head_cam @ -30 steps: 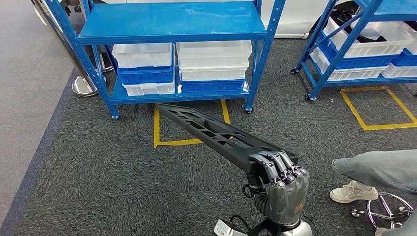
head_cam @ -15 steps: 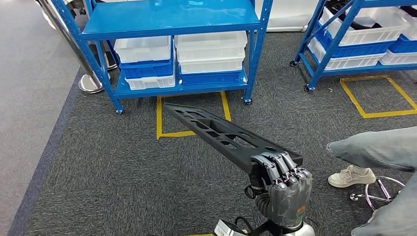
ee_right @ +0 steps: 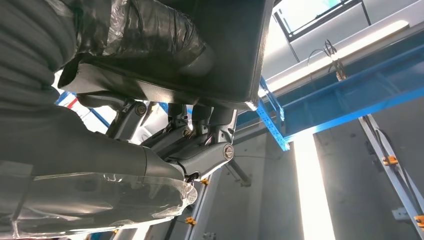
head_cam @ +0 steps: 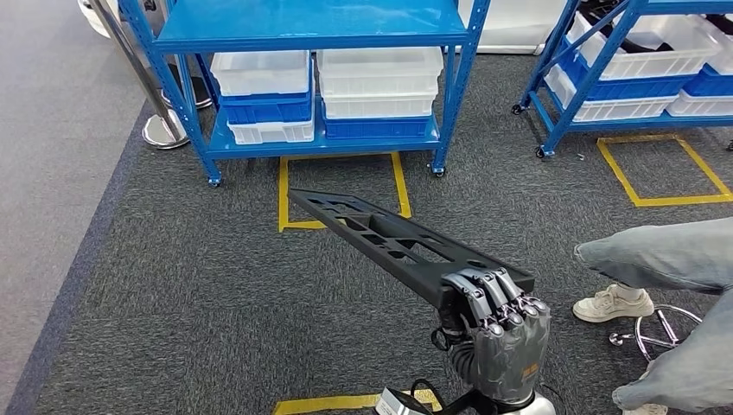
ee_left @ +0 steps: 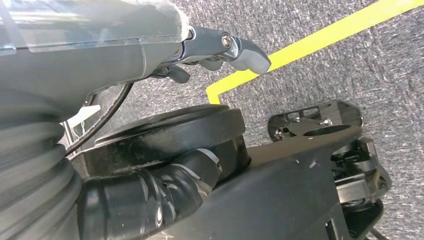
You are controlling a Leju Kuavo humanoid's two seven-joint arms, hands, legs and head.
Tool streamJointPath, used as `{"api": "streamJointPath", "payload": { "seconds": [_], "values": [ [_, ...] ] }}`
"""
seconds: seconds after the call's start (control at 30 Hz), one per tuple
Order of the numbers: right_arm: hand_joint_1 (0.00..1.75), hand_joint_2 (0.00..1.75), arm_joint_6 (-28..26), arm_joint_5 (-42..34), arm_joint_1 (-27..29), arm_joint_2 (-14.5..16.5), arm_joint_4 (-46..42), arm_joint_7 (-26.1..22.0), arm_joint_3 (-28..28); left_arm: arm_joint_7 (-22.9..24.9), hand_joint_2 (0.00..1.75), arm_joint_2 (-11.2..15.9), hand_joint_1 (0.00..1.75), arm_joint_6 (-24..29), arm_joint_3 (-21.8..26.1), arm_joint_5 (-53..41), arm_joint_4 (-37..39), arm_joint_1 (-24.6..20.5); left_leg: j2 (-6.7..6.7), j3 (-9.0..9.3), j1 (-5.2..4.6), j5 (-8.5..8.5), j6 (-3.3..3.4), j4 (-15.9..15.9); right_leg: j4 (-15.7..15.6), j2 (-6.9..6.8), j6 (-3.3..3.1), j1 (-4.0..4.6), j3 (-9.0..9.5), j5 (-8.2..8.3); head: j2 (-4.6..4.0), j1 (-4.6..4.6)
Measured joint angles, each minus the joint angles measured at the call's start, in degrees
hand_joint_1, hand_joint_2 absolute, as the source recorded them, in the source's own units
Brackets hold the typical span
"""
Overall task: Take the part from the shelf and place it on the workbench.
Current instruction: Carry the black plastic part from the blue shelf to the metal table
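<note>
The part [head_cam: 380,238] is a long flat black plate with cut-outs. My right hand [head_cam: 501,333] grips its near end from below, fingers wrapped over the edge, and it juts forward and to the left above the carpet. In the right wrist view the part's underside [ee_right: 225,45] lies across the fingers [ee_right: 200,145]. My left hand [ee_left: 220,50] hangs beside my body above the carpet with nothing in it, its thumb standing apart from the lighter fingers.
A blue shelf [head_cam: 311,26] with white and blue bins [head_cam: 380,82] stands ahead, a second blue shelf [head_cam: 605,69] at the right. Yellow floor tape [head_cam: 281,194] marks a square below the part. A person's leg [head_cam: 666,255] and shoe [head_cam: 614,303] are close on the right by a stool base [head_cam: 657,333].
The whole picture has shifted, so the camera moved: a yellow line has come in at the bottom edge. My right hand still holds the part the same way. The person's leg has shifted.
</note>
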Motion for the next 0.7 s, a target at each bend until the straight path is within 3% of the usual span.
{"api": "streamJointPath", "payload": {
  "seconds": [0.07,0.1,0.17,0.23,0.37,0.43,0.5,0.53,0.57,0.6,0.63,0.7],
  "values": [
    [1.75,1.75,0.0,0.2,0.1,0.0,0.0,0.0,-0.1,0.0,1.75,0.0,0.0,-0.1,0.0,-0.1,0.0,0.0,-0.01,-0.63,0.05,0.24,-0.08,0.4,2.9,0.0,0.42,-0.48,-1.02,-0.19,0.0,0.0],
    [1.75,1.75,0.0,0.2,0.1,0.0,0.0,0.0,-0.1,0.0,1.75,0.0,0.0,-0.1,0.0,-0.2,0.0,0.0,-0.03,-0.86,0.1,0.29,-0.17,0.6,1.2,-0.01,0.56,-0.73,0.09,1.23,0.0,0.0],
    [1.75,1.75,0.0,0.2,0.1,0.0,0.0,0.0,-0.1,0.0,1.75,0.0,0.0,-0.1,0.0,-0.2,0.0,0.0,-0.08,-1.21,0.12,0.27,-0.53,1.2,-6.1,-0.02,0.69,-1.1,4.2,4.55,0.0,0.0],
    [1.75,1.75,0.0,0.1,0.2,0.0,0.0,0.0,-0.1,0.0,1.75,0.0,0.0,-0.1,0.0,-0.2,0.0,-0.1,-0.09,-1.65,-0.03,0.26,-1.26,1.7,-11.1,0.06,0.4,-1.0,6.49,5.87,0.0,-0.01],
    [1.75,1.75,0.0,-0.3,0.3,0.1,0.0,0.0,-0.1,0.0,1.75,0.0,0.0,-0.1,0.0,-0.4,0.0,-0.1,0.07,-2.32,0.11,0.06,-2.82,2.3,-12.0,0.49,-1.1,-0.75,5.99,6.5,0.0,-0.02],
    [1.75,1.75,0.0,-0.6,0.4,0.1,0.0,0.0,-0.1,0.0,1.75,0.0,0.0,-0.1,0.0,-0.4,0.0,-0.2,-0.08,-3.88,0.25,-2.85,-3.28,6.0,-12.2,0.66,-1.93,-0.82,5.67,7.01,0.0,-0.04],
    [1.75,1.75,0.0,-1.0,0.4,0.2,0.0,0.0,-0.1,0.0,1.75,0.1,0.0,-0.1,0.0,-0.4,0.0,-0.4,-0.15,-6.57,0.22,-6.91,-3.43,13.2,-12.2,0.92,-2.39,-0.55,5.17,7.31,0.0,-0.04],
    [1.75,1.75,0.0,-1.1,0.4,0.2,0.0,0.0,-0.1,-0.1,1.75,0.1,0.0,-0.1,0.0,-0.4,0.0,-0.5,-0.16,-7.5,0.21,-8.04,-3.42,16.1,-12.1,1.16,-2.51,-0.37,4.94,7.44,0.0,-0.03],
    [1.75,1.75,0.0,-1.2,0.4,0.2,0.0,0.0,-0.1,-0.1,1.75,0.1,0.0,-0.1,0.0,-0.4,0.0,-0.6,-0.17,-7.61,0.21,-8.1,-3.32,17.2,-12.1,1.52,-2.57,-0.21,4.77,7.55,0.0,-0.03],
    [1.75,1.75,0.0,-1.4,0.4,0.2,0.0,0.0,-0.1,0.0,1.75,0.1,0.0,-0.1,0.0,-0.5,0.0,-0.6,-0.26,-6.73,0.19,-7.09,-3.12,16.3,-12.0,1.98,-2.58,-0.06,4.66,7.65,0.0,-0.03],
    [1.75,1.75,0.0,-1.5,0.4,0.2,0.0,0.0,-0.1,0.0,1.75,0.1,0.0,-0.1,0.0,-0.6,0.0,-0.5,-0.7,-4.91,0.13,-5.23,-2.76,13.2,-12.0,2.54,-2.56,0.06,4.61,7.73,0.0,-0.03],
    [1.75,1.75,0.0,-1.8,0.4,0.2,0.0,0.0,-0.1,0.1,1.75,0.2,0.0,-0.1,0.0,-0.7,0.0,-0.1,-2.99,-1.26,0.04,-2.19,-1.84,6.0,-11.8,3.57,-2.36,0.19,4.4,7.91,0.0,-0.02]
  ]
}}
